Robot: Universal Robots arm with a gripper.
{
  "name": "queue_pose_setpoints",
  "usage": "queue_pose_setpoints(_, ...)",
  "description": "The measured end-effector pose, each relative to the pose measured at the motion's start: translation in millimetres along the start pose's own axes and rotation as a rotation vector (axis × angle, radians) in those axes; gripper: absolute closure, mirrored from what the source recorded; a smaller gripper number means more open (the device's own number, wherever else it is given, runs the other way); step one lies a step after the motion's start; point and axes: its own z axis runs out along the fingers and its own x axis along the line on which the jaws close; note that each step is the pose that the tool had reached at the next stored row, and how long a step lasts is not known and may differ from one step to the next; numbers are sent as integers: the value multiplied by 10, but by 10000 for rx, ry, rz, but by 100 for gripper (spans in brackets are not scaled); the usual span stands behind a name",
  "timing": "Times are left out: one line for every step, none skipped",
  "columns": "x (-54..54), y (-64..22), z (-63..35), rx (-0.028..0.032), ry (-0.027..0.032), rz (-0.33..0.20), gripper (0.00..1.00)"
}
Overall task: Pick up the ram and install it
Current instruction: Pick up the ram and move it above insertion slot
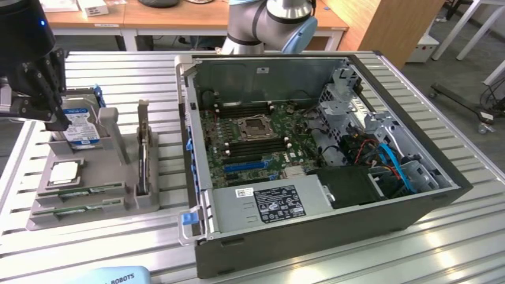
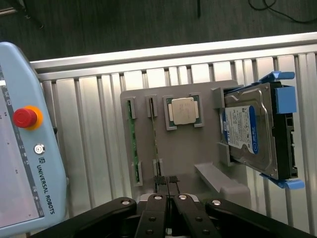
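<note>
The robot arm's black hand [image 1: 54,118] [image 2: 167,181] hung with its fingers pressed together and holding nothing, above the far end of a gray parts tray [image 1: 110,177] [image 2: 198,148] at the exterior view's left of the slatted metal desk [image 1: 457,236] [image 2: 99,148]. The ram [image 1: 83,206] [image 2: 133,144], a thin green stick, lay on edge in the slot along the tray's near side, well apart from the hand. A second stick [image 1: 83,191] [image 2: 154,134] sat in the slot just beside it. A square silver processor [image 1: 63,171] [image 2: 183,110] rested in its own pocket between the sticks and a hard drive [image 1: 79,127] [image 2: 250,131] in a blue bracket at the tray's far end, and a dark expansion card [image 1: 142,154] stood upright along the tray's right side. To the exterior view's right lay an open computer case [image 1: 316,236], its green motherboard [image 1: 252,136] exposed, with a labeled power supply [image 1: 268,204] at its near end. In the wrist view, a pale blue teach pendant [image 2: 25,163] with a red stop button [image 2: 25,117] lay beside the tray.
</note>
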Motion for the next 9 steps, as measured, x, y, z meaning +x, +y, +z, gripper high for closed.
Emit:
queue_pose_setpoints(0, 0, 0, -1, 2, -45, 90)
queue_pose_setpoints(0, 0, 0, -1, 3, -65, 90)
queue_pose_setpoints(0, 0, 1, -1, 2, -68, 90)
queue_pose_setpoints(0, 0, 0, -1, 3, -68, 90)
queue_pose_setpoints(0, 0, 1, -1, 3, -70, 90)
queue_pose_setpoints(0, 0, 1, -1, 3, -69, 90)
queue_pose_setpoints(0, 0, 0, -2, 3, -69, 90)
queue_pose_setpoints(0, 0, 1, -1, 3, -69, 90)
queue_pose_setpoints(0, 0, 1, -1, 3, -69, 90)
